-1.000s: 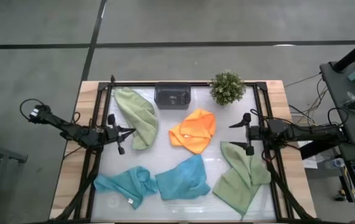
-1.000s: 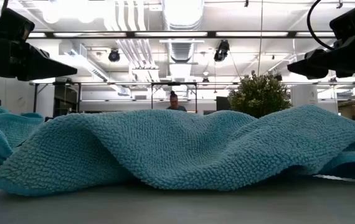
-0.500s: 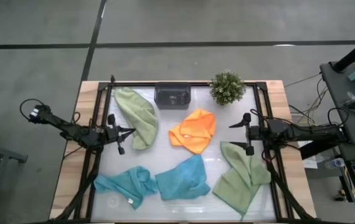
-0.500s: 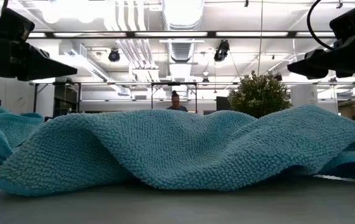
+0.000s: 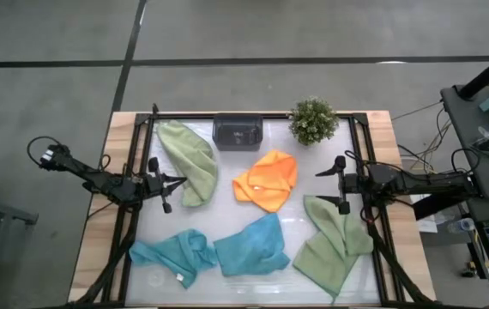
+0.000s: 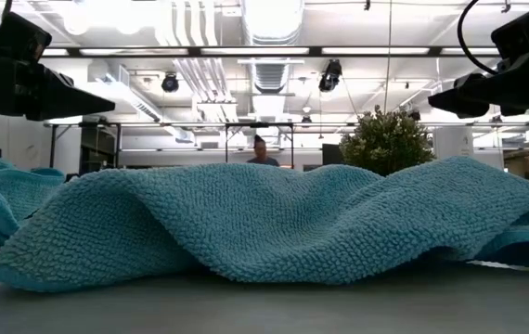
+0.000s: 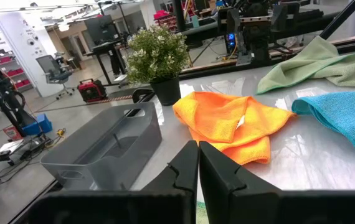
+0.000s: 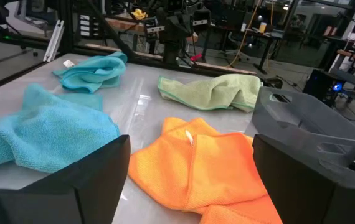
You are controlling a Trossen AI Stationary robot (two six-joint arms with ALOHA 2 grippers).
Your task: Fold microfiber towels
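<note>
Five soft microfiber towels, all crumpled and unfolded on the bench (image 5: 369,129): likely light, limp and grippy, so pinch a corner or hem, not the bunched middle.
- large sage green towel (image 5: 335,243) at the right front corner, under the right gripper (image 5: 336,182)
- two teal-blue towels along the front edge: middle one (image 5: 251,248), left one (image 5: 169,254)
- second sage green towel (image 5: 188,160) at left back
- orange towel (image 5: 267,180) mid-bench

Small dark grey rectangular tray (image 5: 238,132) at the back edge looks empty. Bushy green potted plant (image 5: 313,121) just beside it.

Right jaws spread wide, holding nothing. Left gripper (image 5: 165,182) at the left edge, jaws pressed together, empty.
</note>
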